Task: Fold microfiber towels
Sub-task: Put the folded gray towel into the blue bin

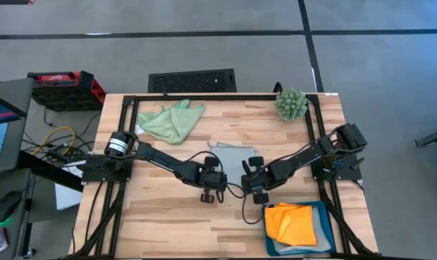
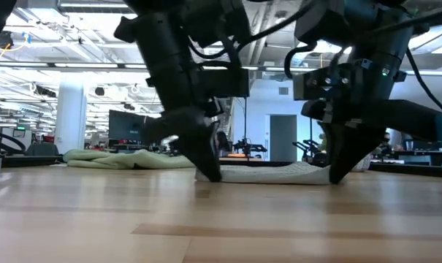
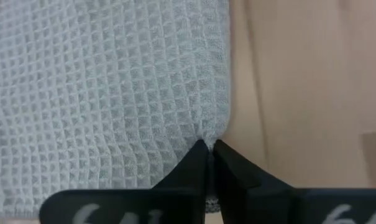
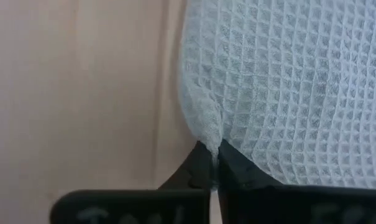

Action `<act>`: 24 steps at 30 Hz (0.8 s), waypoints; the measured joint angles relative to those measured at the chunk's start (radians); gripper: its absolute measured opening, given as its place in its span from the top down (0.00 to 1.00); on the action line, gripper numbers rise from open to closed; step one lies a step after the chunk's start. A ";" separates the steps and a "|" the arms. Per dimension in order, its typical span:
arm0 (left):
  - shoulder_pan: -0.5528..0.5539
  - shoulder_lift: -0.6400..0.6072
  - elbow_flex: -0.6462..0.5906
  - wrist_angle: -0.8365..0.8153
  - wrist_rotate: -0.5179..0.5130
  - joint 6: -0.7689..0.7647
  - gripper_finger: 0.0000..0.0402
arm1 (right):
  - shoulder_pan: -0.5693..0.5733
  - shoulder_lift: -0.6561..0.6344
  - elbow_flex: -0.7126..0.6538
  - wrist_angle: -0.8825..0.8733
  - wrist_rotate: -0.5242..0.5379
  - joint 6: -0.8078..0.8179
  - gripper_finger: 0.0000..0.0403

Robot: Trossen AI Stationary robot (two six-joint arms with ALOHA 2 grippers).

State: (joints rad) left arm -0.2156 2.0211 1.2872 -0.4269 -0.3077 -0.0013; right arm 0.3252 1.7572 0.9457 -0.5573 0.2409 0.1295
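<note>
A pale blue-grey waffle-weave towel [image 1: 231, 160] lies flat on the wooden table's middle. My left gripper [image 3: 207, 149] is shut at its near left corner, and my right gripper [image 4: 214, 149] is shut at its near right corner. In the low view the left gripper [image 2: 210, 174] and the right gripper [image 2: 336, 175] stand with their tips at the table, the towel [image 2: 272, 173] low between them. A light green towel [image 1: 171, 121] lies crumpled at the far left. An orange towel [image 1: 290, 224] lies in the tray at the near right. My left gripper pinches the towel's near left corner [image 3: 206, 134] between its two fingers, coming steeply from above. The cloth puckers at the tips, and the rest of the towel lies flat on the table. My right gripper pinches the towel's near right corner [image 4: 206, 127] between its two fingers, also steeply from above. The edge bunches into a small fold at the tips. The rest of the towel lies on the table.
A spiky green ball plant [image 1: 291, 105] stands at the far right corner. A teal tray [image 1: 326, 242] sits at the near right edge. Bare wood lies near the front edge, left of the tray. A black frame runs round the table.
</note>
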 joint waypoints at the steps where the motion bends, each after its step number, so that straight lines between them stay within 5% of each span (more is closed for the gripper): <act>1: 0.003 0.002 0.013 -0.006 -0.012 0.000 0.98 | 0.000 -0.006 0.003 -0.029 0.011 -0.001 0.96; 14: 0.016 -0.002 0.262 -0.104 0.020 0.040 1.00 | 0.027 -0.261 0.022 -0.284 0.026 0.104 0.96; 24: 0.008 -0.005 0.399 -0.094 0.135 0.044 1.00 | 0.193 -0.474 0.022 -0.500 -0.003 0.359 0.98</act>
State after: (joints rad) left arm -0.2073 2.0159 1.6867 -0.5206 -0.1730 0.0423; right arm 0.5187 1.2830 0.9680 -1.0577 0.2376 0.4890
